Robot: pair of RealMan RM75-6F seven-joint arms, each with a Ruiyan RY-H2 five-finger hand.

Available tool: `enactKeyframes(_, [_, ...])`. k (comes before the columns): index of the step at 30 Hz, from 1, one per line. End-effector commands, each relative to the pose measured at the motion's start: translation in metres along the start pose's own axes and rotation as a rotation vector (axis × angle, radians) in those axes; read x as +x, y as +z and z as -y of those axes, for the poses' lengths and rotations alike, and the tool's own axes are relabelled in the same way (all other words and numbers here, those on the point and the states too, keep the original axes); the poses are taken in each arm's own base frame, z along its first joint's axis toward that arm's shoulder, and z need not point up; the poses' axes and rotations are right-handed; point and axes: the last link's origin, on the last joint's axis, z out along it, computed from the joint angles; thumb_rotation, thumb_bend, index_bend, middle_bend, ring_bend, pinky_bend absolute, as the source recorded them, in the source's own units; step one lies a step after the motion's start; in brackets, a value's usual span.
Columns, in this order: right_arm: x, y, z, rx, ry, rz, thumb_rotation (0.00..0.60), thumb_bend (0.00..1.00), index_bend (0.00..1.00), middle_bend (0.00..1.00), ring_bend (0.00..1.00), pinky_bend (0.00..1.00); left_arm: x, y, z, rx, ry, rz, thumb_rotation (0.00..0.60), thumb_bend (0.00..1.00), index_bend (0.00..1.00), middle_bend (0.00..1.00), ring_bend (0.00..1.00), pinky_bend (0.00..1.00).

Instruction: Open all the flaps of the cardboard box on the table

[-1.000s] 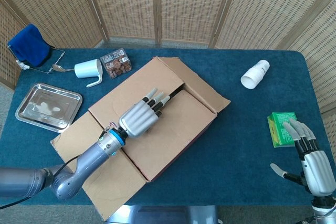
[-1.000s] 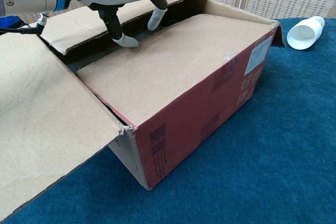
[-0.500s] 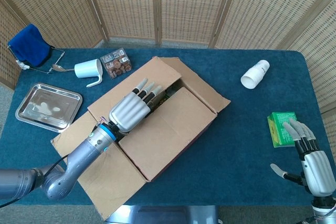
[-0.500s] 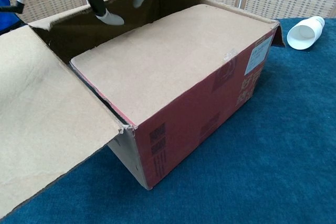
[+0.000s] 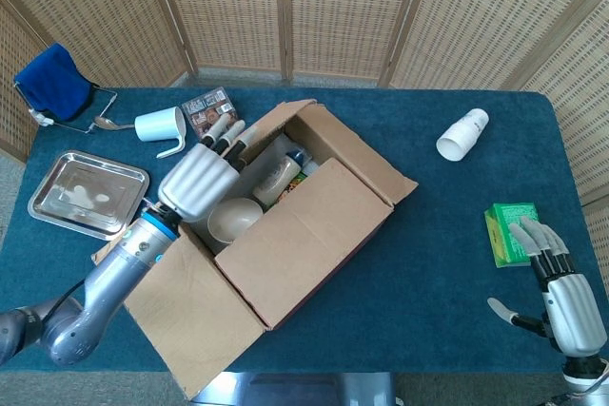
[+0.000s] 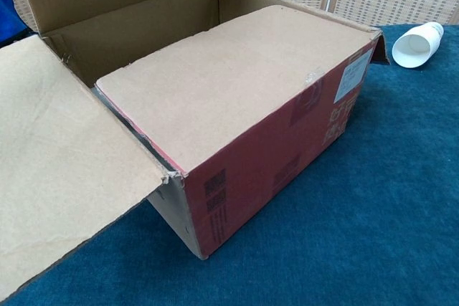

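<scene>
Our left hand [image 5: 195, 181] has its fingers laid out flat against one long flap [image 5: 262, 121] of the brown cardboard box [image 5: 314, 225] in the middle of the blue table [image 5: 447, 235], holding nothing. Our right hand [image 5: 561, 297] waits spread and empty by the table's edge. One big flap [image 6: 215, 84] lies shut on top. We think it is light, stiff and bendy, so lift its free edge.
</scene>
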Motion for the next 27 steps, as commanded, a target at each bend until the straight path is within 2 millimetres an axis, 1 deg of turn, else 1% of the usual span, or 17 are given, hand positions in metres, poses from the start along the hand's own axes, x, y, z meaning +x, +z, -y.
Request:
enactKeyframes(1, [-0.001,0.000,0.000,0.001,-0.002,0.002,0.600,0.06,0.00,0.00,0.00,0.00,0.001,-0.005,0.014,0.038,-0.006,-0.003,0.575,0.00,0.46,0.00,0.00,0.03])
enactKeyframes(8, [-0.003,0.000,0.001,0.001,-0.009,0.012,0.600,0.07,0.00,0.00,0.00,0.00,0.005,-0.017,0.049,0.123,0.001,-0.004,0.575,0.00,0.47,0.00,0.00,0.03])
enactKeyframes(15, [-0.006,-0.001,0.002,0.000,-0.013,0.023,0.600,0.06,0.00,0.00,0.00,0.00,-0.003,-0.030,0.083,0.213,0.016,0.029,0.581,0.00,0.48,0.00,0.00,0.02])
enactKeyframes(20, [-0.008,-0.001,0.003,0.001,-0.018,0.030,0.600,0.07,0.00,0.00,0.00,0.00,-0.019,-0.036,0.102,0.263,0.026,0.081,0.580,0.00,0.48,0.00,0.00,0.00])
enactKeyframes(21, [-0.008,-0.001,0.003,0.001,-0.020,0.031,0.600,0.07,0.00,0.00,0.00,0.00,-0.024,-0.036,0.105,0.272,0.025,0.096,0.577,0.00,0.48,0.00,0.00,0.00])
enactKeyframes(22, [-0.007,-0.001,0.003,0.001,-0.021,0.028,0.600,0.06,0.00,0.00,0.00,0.00,-0.037,-0.039,0.109,0.295,0.006,0.136,0.578,0.00,0.48,0.00,0.00,0.00])
enactKeyframes(25, [-0.006,-0.001,0.003,0.001,-0.018,0.025,0.600,0.07,0.00,0.00,0.00,0.00,-0.048,-0.040,0.110,0.303,-0.002,0.154,0.578,0.00,0.48,0.00,0.00,0.00])
enactKeyframes(27, [-0.006,-0.001,0.003,0.001,-0.014,0.025,0.600,0.06,0.00,0.00,0.00,0.00,-0.059,-0.042,0.110,0.306,-0.006,0.176,0.579,0.00,0.48,0.00,0.00,0.00])
